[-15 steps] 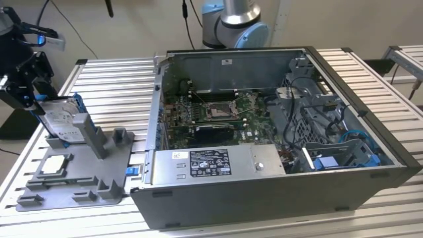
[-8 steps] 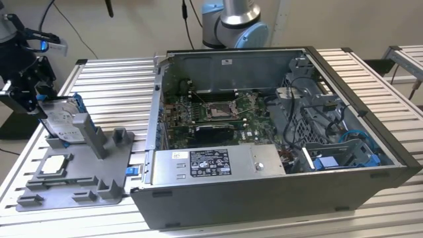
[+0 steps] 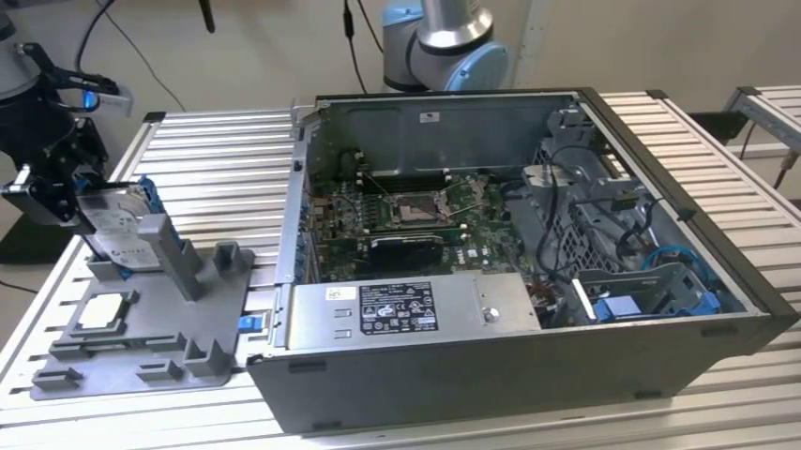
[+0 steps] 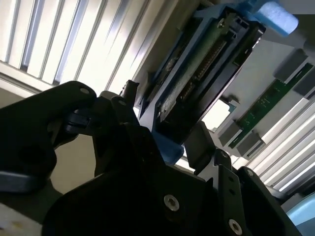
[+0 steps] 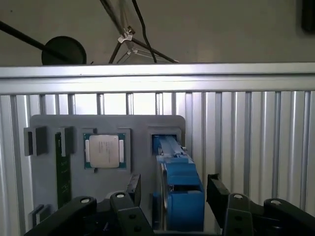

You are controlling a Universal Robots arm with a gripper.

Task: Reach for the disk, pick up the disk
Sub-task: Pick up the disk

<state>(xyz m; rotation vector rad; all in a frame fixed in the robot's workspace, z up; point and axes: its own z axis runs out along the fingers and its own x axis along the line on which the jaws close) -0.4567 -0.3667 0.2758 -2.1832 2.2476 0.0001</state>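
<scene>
The disk (image 3: 115,228), a silver-grey drive with a white label in a blue bracket, stands on edge in a slot of the grey fixture (image 3: 169,352) at the exterior view's left. My gripper (image 3: 60,197) is at the disk's far-left side. In both wrist views the disk (image 5: 179,184) (image 4: 197,73) sits between my black fingertips (image 5: 134,189). My gripper (image 5: 174,191) (image 4: 164,117) is open and straddles it. One finger lies close to the bracket, and a narrow gap shows at the other.
A silver square chip (image 3: 103,312) (image 5: 104,151) and a green memory stick (image 5: 60,172) lie in the fixture. The open computer case (image 3: 526,375) fills the middle and right of the slatted metal table (image 3: 213,159). Another arm's base (image 3: 445,42) stands behind the case.
</scene>
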